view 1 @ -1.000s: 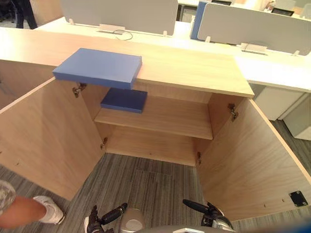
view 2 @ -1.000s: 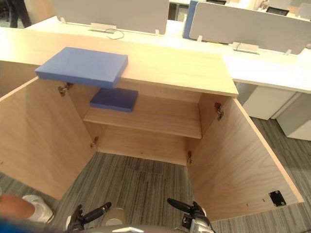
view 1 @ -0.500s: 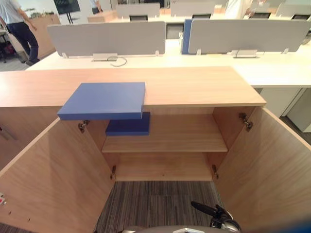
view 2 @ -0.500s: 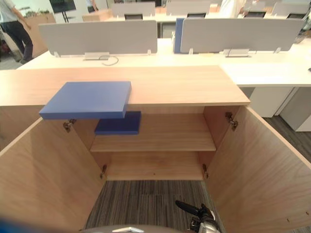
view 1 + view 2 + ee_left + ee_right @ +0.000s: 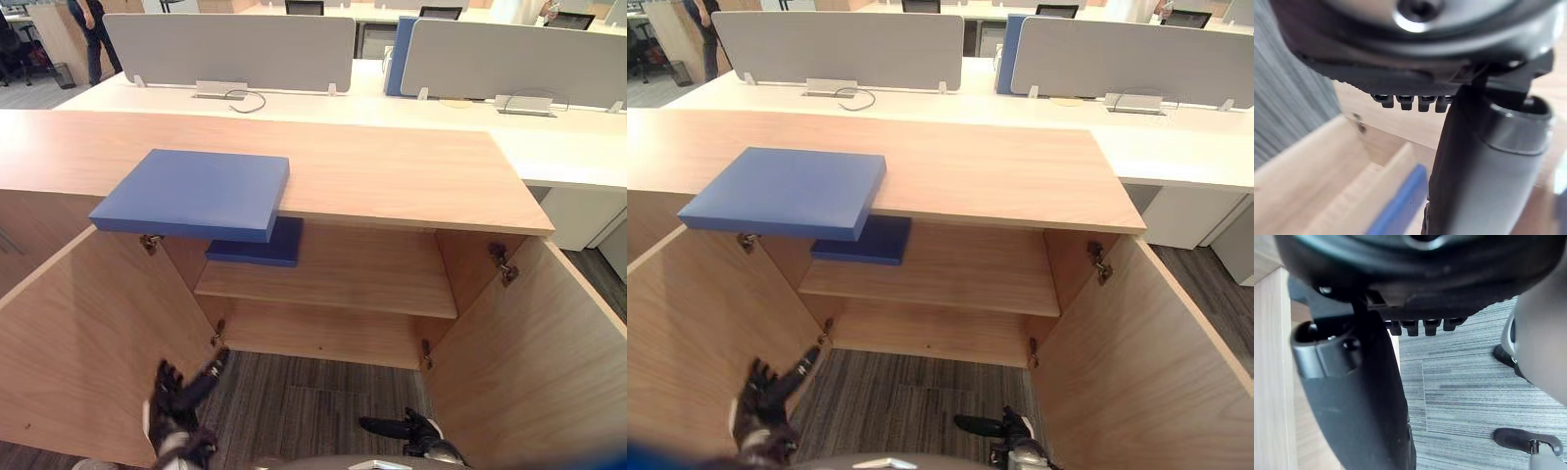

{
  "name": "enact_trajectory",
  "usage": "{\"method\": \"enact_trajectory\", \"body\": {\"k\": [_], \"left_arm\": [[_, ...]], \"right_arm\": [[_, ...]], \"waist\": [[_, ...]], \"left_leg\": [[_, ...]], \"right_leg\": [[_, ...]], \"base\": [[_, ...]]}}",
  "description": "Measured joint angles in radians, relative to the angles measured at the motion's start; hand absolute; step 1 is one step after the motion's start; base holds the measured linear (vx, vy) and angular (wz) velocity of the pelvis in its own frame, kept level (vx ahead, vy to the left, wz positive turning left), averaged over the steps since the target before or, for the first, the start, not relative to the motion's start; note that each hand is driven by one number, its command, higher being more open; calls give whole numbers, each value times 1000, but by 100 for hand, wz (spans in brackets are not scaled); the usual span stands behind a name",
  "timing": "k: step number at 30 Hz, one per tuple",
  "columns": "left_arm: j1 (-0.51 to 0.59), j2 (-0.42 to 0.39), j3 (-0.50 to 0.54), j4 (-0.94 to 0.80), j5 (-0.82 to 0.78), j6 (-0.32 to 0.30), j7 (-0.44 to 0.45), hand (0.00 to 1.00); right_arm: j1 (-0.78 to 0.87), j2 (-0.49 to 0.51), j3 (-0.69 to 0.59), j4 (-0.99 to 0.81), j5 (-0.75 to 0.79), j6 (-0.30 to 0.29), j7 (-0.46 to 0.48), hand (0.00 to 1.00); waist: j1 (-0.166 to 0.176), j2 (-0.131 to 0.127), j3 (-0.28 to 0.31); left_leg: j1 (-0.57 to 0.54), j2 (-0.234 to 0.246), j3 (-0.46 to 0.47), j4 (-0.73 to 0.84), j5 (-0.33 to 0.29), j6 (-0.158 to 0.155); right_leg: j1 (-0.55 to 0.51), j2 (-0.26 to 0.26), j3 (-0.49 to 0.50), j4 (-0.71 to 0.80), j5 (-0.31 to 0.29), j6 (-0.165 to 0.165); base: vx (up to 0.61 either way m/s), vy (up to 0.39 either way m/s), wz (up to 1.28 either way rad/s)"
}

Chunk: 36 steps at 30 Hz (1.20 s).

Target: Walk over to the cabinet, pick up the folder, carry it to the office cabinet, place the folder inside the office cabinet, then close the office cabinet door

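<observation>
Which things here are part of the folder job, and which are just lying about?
Job:
blue folder overhanging the cabinet top
open cabinet
left robot hand, open, raised
right robot hand, open, low

Lying about:
darker folder inside the cabinet
desk dividers
cable
person beyond

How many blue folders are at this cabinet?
2. A lighter folder lies on the cabinet top, overhanging its front left edge. A darker folder lies on the shelf inside, at its left end. The lower level is partly hidden.
</observation>
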State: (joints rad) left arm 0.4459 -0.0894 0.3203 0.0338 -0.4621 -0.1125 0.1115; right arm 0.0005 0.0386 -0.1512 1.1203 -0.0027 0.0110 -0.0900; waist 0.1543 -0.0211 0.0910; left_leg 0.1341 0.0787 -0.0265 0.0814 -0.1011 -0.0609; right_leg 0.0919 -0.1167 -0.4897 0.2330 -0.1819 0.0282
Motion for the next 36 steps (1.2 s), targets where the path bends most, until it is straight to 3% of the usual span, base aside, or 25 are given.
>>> {"method": "enact_trajectory", "body": {"k": [3, 9, 16, 20, 24, 28, 36], "left_arm": [[0, -8, 5, -132, 28, -2, 25, 100], [29, -25, 94, -292, 311, 4, 190, 100], [56, -46, 277, -417, 699, 111, 438, 100], [35, -26, 290, -526, 916, 149, 538, 100], [-58, 44, 252, -542, 1088, 150, 538, 100], [-82, 199, 166, -539, 1200, 136, 482, 100], [-128, 373, 111, -324, 1304, 86, 379, 100]], "right_arm": [[21, 6, 14, -14, 0, 3, 3, 100], [35, 23, -10, -13, 3, 8, 1, 100], [34, 34, -29, 26, 3, 10, -24, 100], [30, 27, -24, 37, -5, 8, -32, 100], [12, 22, -22, 71, -37, 4, -30, 100], [11, -4, -8, 73, -38, -13, -23, 100], [19, -55, -4, 73, -71, -24, -15, 100]], "waist": [[7, -11, -19], [19, -30, -35], [59, -45, -39], [60, -43, -40], [58, -26, -42], [51, -5, -41], [41, 12, -41]], "left_leg": [[-3, 7, -11, 1, -1, -4], [-8, -4, -14, 1, -13, 5], [-10, -34, -19, 19, -31, 31], [-18, -43, -17, 31, -34, 35], [-37, -46, -7, 44, -33, 36], [-45, -38, 16, 48, -32, 35], [-32, -25, 49, 24, -24, 32]], "right_leg": [[32, 21, -11, -60, 25, 1], [71, 32, -13, -150, 74, 16], [101, 18, -12, -204, 116, 38], [98, 15, -6, -219, 128, 40], [80, 25, 10, -231, 143, 35], [61, 36, 45, -240, 156, 25], [46, 51, 88, -252, 174, 8]], "base": [[76, -58, 8], [-12, 15, 0], [-46, 64, 2], [-36, 31, -2], [-22, 1, -11], [-9, -5, -24], [-28, -5, -18]]}}
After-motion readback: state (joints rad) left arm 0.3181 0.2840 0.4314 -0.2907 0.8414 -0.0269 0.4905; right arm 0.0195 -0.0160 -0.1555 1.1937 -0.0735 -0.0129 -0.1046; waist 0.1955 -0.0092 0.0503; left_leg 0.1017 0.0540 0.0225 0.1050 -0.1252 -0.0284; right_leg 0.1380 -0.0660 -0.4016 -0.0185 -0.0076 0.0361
